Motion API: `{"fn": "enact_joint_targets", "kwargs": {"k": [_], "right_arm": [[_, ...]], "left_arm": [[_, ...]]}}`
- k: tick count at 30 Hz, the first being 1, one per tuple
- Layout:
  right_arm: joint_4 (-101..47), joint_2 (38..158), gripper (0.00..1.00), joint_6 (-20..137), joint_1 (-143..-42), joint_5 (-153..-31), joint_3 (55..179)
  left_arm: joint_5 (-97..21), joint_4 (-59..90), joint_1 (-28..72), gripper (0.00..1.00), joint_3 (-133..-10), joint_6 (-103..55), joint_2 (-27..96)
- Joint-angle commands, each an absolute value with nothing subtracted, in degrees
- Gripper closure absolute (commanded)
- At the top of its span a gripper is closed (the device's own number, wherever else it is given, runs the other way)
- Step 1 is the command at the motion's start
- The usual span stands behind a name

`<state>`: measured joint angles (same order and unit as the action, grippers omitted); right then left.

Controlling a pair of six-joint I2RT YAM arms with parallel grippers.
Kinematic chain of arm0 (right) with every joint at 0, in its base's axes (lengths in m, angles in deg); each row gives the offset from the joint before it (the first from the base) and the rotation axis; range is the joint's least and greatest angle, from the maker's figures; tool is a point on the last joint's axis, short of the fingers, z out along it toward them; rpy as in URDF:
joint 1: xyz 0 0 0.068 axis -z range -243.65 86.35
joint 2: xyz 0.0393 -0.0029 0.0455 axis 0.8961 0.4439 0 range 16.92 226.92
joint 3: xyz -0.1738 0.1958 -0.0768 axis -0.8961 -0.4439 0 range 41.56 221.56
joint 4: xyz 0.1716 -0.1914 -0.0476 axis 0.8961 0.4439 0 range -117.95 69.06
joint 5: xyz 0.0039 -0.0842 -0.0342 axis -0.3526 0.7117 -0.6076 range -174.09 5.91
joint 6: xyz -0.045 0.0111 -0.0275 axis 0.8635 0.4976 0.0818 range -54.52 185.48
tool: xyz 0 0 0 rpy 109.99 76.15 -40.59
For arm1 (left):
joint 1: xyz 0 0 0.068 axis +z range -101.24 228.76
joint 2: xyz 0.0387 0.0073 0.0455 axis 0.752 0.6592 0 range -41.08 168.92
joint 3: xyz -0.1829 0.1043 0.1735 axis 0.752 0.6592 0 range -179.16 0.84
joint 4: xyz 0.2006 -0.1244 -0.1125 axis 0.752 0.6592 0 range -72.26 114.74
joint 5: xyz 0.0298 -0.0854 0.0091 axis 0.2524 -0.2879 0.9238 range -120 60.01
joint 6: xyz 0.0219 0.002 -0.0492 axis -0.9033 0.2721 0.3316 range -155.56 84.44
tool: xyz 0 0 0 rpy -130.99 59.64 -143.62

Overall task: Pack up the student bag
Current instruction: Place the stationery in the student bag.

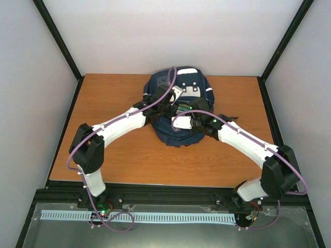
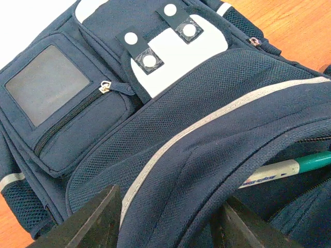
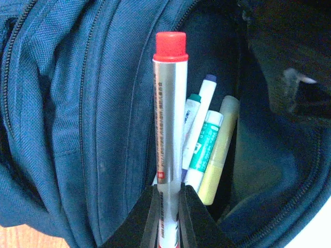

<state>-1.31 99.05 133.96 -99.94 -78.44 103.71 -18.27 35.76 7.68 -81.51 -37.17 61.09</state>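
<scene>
The student bag (image 1: 181,88), navy with pale stripes and a white patch, lies at the table's far middle with its top compartment open toward the arms. My left gripper (image 1: 173,103) is shut on the bag's upper opening edge (image 2: 170,199); the fabric fold fills the gap between its fingers (image 2: 98,219). My right gripper (image 3: 168,206) is shut on a silver marker (image 3: 169,103) with a red cap, which points into the open compartment. Inside lie a blue-capped white pen (image 3: 200,113), a green-labelled marker (image 3: 205,147) and a yellow highlighter (image 3: 220,150).
The wooden table (image 1: 119,150) shows bare on both sides of the bag and in front of it. Black frame posts and white walls close in the sides and back. A zipped front pocket (image 2: 62,119) with a clear window faces the left wrist camera.
</scene>
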Motion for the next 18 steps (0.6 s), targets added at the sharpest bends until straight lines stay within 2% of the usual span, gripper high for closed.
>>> {"fn": "enact_joint_targets", "kwargs": {"k": [1,15,16,18], "right_arm": [[-8.2,100.0,0.97,138.6,-100.6,-77.9,101.2],[-24.7,111.1,0.97,139.5,-100.5,-71.5,101.2],[-25.6,111.9,0.95,139.0,-100.5,-71.0,101.8],[-27.6,113.3,0.85,138.0,-100.5,-69.7,102.6]], "left_arm": [[-19.3,34.9,9.3,0.53,-85.5,-35.2,61.4],[-23.4,35.6,12.2,0.53,-86.1,-31.7,61.3],[-23.4,35.6,12.2,0.53,-86.1,-31.7,61.3],[-23.2,35.7,12.2,0.53,-86.1,-31.8,61.2]]}}
